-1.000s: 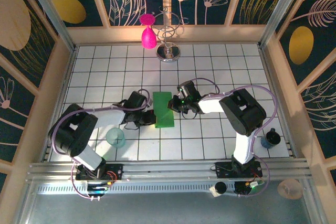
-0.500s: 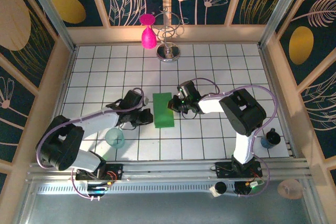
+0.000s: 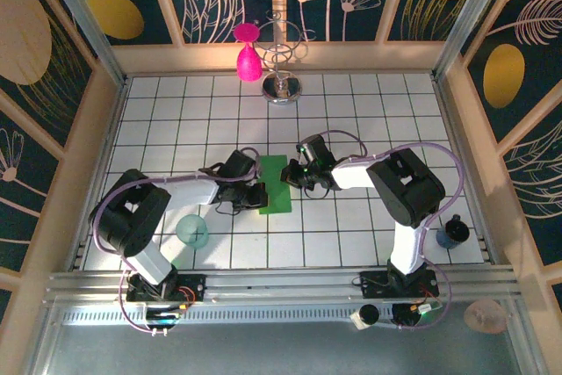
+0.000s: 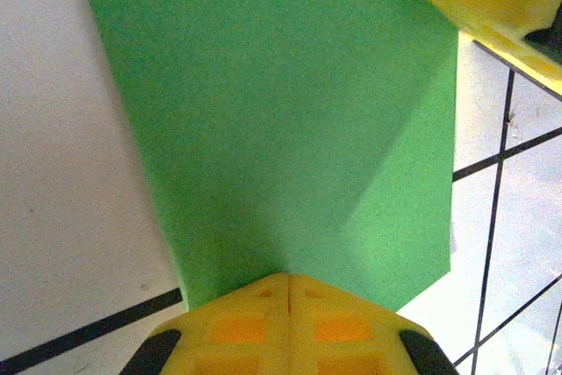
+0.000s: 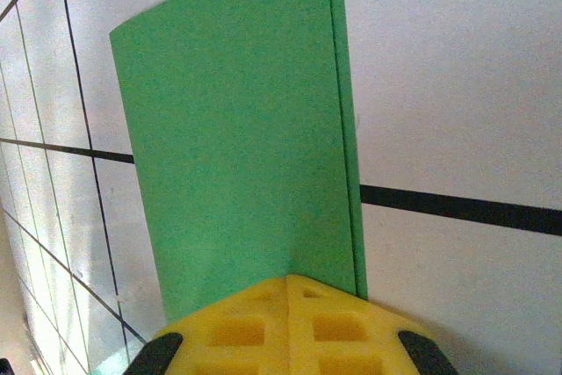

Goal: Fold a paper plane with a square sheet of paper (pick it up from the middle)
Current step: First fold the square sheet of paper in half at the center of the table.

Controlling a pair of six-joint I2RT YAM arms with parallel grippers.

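Paper (image 3: 275,184) is plain bright green, unmarked, w/ a darker shaded wedge across it. Table (image 3: 158,120) is white tiles w/ a thin black grid. Left gripper (image 4: 288,280) & right gripper (image 5: 288,280) are yellow. Teardrop (image 3: 248,62) at the far edge is hot pink. Cup (image 3: 193,231) nr the near-left corner is see-through teal. Walls (image 3: 53,6) are navy w/ gold ovals.

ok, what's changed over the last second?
The left arm's elbow swung back toward its base and out again; the left end effector ended slightly further right, on the left edge of the green paper. Both end effectors stayed shut; right end effector, paper and teal cup kept their places.
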